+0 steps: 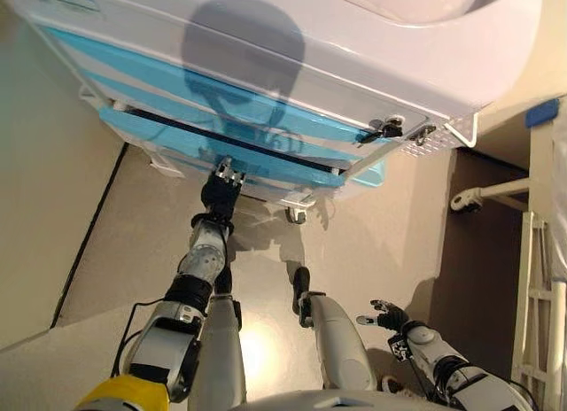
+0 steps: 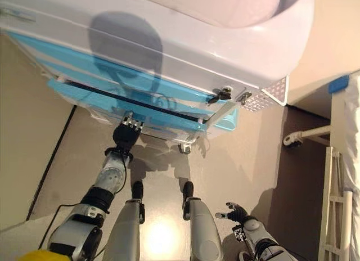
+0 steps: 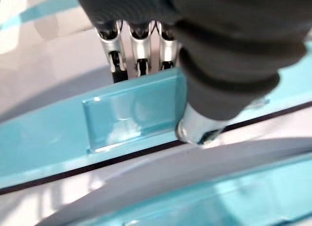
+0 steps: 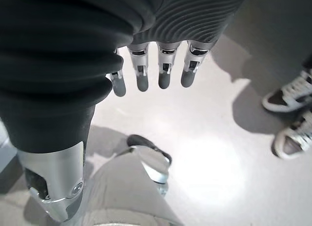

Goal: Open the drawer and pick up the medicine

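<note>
A white cart point(image 1: 354, 57) with turquoise drawer fronts stands before me. My left hand point(image 1: 221, 188) reaches up to the lower turquoise drawer point(image 1: 168, 138). In the left wrist view its fingers point(image 3: 139, 46) go down behind the clear turquoise handle point(image 3: 131, 114), tips hidden, while the thumb point(image 3: 200, 128) lies against the handle's front, so the handle is pinched. A thin dark slit runs along the drawer's upper edge. No medicine shows in any view. My right hand point(image 1: 390, 318) hangs low over the floor at the lower right, its fingers point(image 4: 151, 75) straight and holding nothing.
The cart rolls on casters point(image 1: 295, 214). A white rail frame point(image 1: 540, 296) and a bar point(image 1: 483, 196) stand at the right, near a blue tag point(image 1: 542, 112). A person's white shoes point(image 4: 287, 97) show on the floor in the right wrist view.
</note>
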You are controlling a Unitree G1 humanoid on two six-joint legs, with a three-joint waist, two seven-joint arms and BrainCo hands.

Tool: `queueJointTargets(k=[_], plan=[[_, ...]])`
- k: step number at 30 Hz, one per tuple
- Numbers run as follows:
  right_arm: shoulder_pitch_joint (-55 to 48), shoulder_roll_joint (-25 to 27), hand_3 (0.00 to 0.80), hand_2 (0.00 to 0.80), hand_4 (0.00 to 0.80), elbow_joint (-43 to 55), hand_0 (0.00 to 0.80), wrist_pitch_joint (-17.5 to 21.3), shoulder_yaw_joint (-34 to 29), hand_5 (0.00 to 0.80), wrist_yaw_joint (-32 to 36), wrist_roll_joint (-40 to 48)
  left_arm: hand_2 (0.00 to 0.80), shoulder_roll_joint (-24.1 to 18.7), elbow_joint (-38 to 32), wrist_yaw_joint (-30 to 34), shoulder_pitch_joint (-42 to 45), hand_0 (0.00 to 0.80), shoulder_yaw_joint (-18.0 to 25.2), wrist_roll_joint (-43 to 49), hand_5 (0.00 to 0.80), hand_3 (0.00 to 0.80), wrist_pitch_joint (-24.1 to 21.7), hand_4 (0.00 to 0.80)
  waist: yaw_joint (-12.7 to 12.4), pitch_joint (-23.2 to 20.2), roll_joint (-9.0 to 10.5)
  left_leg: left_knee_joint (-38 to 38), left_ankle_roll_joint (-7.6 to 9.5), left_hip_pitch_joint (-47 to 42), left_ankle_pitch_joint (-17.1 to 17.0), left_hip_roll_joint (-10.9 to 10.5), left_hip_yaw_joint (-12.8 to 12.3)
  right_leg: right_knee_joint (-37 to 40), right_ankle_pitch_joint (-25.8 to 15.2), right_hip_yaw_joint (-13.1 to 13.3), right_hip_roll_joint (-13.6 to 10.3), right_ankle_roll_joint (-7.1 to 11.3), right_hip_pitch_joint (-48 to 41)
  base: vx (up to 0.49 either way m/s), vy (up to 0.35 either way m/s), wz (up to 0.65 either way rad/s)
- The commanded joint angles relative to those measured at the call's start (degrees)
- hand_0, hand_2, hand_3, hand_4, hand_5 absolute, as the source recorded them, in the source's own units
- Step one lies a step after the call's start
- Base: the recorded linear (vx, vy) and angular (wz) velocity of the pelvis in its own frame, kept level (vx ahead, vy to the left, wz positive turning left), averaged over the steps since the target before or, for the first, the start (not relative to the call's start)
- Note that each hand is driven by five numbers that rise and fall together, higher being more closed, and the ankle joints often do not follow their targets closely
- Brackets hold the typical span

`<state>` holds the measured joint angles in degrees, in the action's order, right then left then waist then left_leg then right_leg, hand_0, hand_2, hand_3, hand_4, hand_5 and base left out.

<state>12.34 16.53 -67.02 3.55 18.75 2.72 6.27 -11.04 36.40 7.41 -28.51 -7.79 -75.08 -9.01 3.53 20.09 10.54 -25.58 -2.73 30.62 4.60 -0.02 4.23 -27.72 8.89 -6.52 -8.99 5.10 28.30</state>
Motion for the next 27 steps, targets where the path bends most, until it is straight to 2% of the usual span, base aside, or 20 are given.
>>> queueJointTargets(k=[1, 3, 4, 5, 6, 9, 12, 15, 19, 20, 21, 27], plan=[[-2.1, 4.3, 0.000, 0.000, 0.000, 2.1, 0.000, 0.2, 0.3, 0.000, -1.6, 0.5, 0.800, 2.5, -8.2, 0.3, 1.5, 0.800, 0.4, 0.4, 0.800, 0.800, -0.4, 0.800, -1.7, -1.2, -2.39, -7.0, 2.34, 1.8, 3.5, -1.8, 1.1, -3.4, -0.6, -2.9, 1.9, -2.16, 0.8, -0.088, -0.116, 0.32], [-2.1, 4.6, 0.000, 0.000, 0.000, 2.1, 0.000, 0.1, -0.3, 0.000, -1.8, 0.4, 0.800, 3.1, -8.3, -0.2, 3.4, 0.800, 0.2, 0.5, 0.800, 0.800, -0.1, 0.800, -2.3, -0.6, -2.98, -8.3, 2.21, 1.6, 3.7, -2.0, 2.0, -5.8, 0.9, -3.7, 1.4, -2.62, 0.4, -0.040, -0.091, 0.29], [-2.1, 5.2, 0.000, 0.000, 0.000, 2.7, 0.000, 0.0, -0.9, 0.000, -2.2, 0.2, 0.800, 3.7, -9.0, -0.5, 6.0, 0.800, 0.4, 0.6, 0.800, 0.800, 0.3, 0.800, -2.9, 0.0, -3.45, -10.2, 1.84, 0.9, 5.6, -2.4, 3.0, -8.7, 3.5, -4.0, 1.2, -2.77, -0.4, -0.048, -0.036, 0.33], [-2.1, 5.2, 0.000, 0.000, 0.000, 2.7, 0.000, -0.1, -1.0, 0.000, -2.2, 0.2, 0.800, 3.7, -9.1, -0.5, 6.0, 0.800, 0.3, 0.7, 0.800, 0.800, 0.3, 0.800, -2.8, 0.1, -3.49, -9.7, 1.99, 1.6, 3.8, -2.5, 2.9, -8.2, 2.1, -4.5, 0.9, -3.19, 0.1, 0.005, -0.075, 0.45], [-2.2, 5.5, 0.000, 0.000, 0.000, 2.9, 0.000, -0.1, -1.1, 0.000, -2.3, -0.2, 0.800, 3.8, -9.5, -0.6, 7.3, 0.800, 0.1, 0.8, 0.800, 0.800, 0.5, 0.800, -3.1, 0.3, -3.69, -10.8, 1.79, 0.9, 5.6, -2.7, 3.5, -10.0, 4.0, -4.5, 0.9, -3.02, -0.4, -0.051, -0.037, 0.37], [-2.2, 6.4, 0.000, 0.000, 0.000, 2.7, 0.000, -0.5, -1.8, 0.000, -2.7, -1.3, 0.800, 4.1, -13.0, -0.5, 12.3, 0.800, -0.9, 0.9, 0.800, 0.800, 1.6, 0.800, -4.1, 1.3, -4.83, -12.5, 1.56, 0.6, 5.7, -3.5, 5.0, -12.6, 5.6, -6.1, 0.1, -3.72, -1.3, -0.050, -0.060, 0.39], [-1.9, 7.0, 0.000, 0.000, 0.000, 2.7, 0.000, -0.8, -2.9, 0.000, -2.9, -2.7, 0.800, 3.8, -17.8, 0.4, 20.1, 0.800, -1.3, 0.9, 0.800, 0.800, 3.0, 0.800, -5.5, 2.1, -6.29, -13.0, 1.31, 0.3, 5.2, -4.5, 6.1, -14.2, 6.3, -7.9, -1.0, -3.97, -2.4, -0.091, -0.028, 0.42], [-1.7, 7.2, 0.000, 0.000, 0.000, 2.2, 0.000, -1.0, -3.1, 0.000, -2.8, -3.3, 0.800, 3.5, -18.9, 0.6, 22.6, 0.800, -1.1, 1.1, 0.800, 0.800, 3.6, 0.800, -5.9, 2.2, -6.86, -13.4, 1.33, 0.1, 5.2, -4.7, 6.5, -14.8, 6.8, -8.3, -1.4, -3.98, -2.9, -0.039, -0.015, 0.33], [-2.1, 8.2, 0.000, 0.000, 0.000, 1.7, 0.000, -1.6, -3.8, 0.000, -2.1, -5.5, 0.800, 1.2, -23.5, 1.6, 30.7, 0.800, -0.7, 1.6, 0.800, 0.800, 6.0, 0.800, -7.8, 2.7, -8.57, -12.2, 1.40, -2.6, 4.9, -5.1, 7.4, -14.5, 7.3, -9.8, -2.4, -4.00, -6.4, -0.026, -0.007, 0.21], [-2.2, 8.6, 0.000, 0.000, 0.000, 1.2, 0.000, -1.7, -4.1, 0.000, -2.0, -6.2, 0.800, 0.1, -26.2, 2.0, 32.6, 0.800, -0.5, 2.0, 0.800, 0.800, 6.5, 0.800, -8.0, 2.6, -9.31, -10.5, 1.45, -3.1, 2.9, -5.5, 8.0, -13.3, 6.0, -10.9, -2.9, -4.42, -7.2, -0.003, -0.019, 0.21], [-2.5, 8.8, 0.000, 0.000, 0.000, 1.1, 0.000, -1.8, -4.1, 0.000, -2.0, -6.6, 0.800, -0.2, -28.2, 2.3, 33.6, 0.800, -0.6, 1.9, 0.800, 0.800, 6.6, 0.800, -8.4, 2.7, -9.50, -10.9, 1.40, -4.1, 4.4, -5.5, 8.0, -13.7, 7.2, -10.7, -2.9, -3.94, -8.2, -0.006, -0.008, 0.17], [-2.7, 8.6, 0.000, 0.000, 0.000, 0.9, 0.000, -2.1, -4.2, 0.000, -1.7, -7.3, 0.800, -1.5, -32.2, 2.5, 35.7, 0.800, -1.2, 1.4, 0.800, 0.800, 7.8, 0.800, -8.6, 2.4, -10.39, -9.5, 1.46, -5.2, 4.0, -5.8, 8.2, -12.6, 7.2, -11.3, -3.3, -3.79, -9.4, 0.009, 0.001, 0.14]])
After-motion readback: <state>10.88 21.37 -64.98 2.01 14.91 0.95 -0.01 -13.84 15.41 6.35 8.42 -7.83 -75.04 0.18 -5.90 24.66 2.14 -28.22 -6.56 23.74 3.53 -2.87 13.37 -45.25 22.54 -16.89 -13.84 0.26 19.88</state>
